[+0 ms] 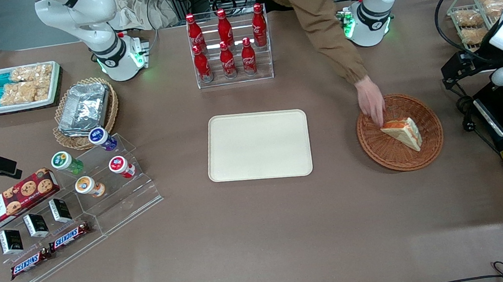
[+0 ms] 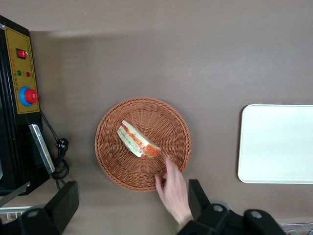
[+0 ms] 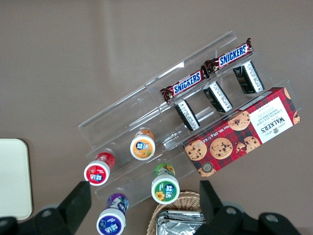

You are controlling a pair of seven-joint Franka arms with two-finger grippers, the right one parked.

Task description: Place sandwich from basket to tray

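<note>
— Where is the triangular white-bread sandwich with the orange-red filling?

— Lying in the round reddish-brown wicker basket, with a person's bare hand touching its tip.

— And the flat cream rectangular plastic tray?

— On the brown table, well apart from the basket, toward the parked arm's end.

— The left arm's gripper?

— High above the basket, fingers spread wide, holding nothing.

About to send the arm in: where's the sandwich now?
The sandwich lies in the basket beside the tray, a person's hand touching it; the gripper hangs open above.
</note>
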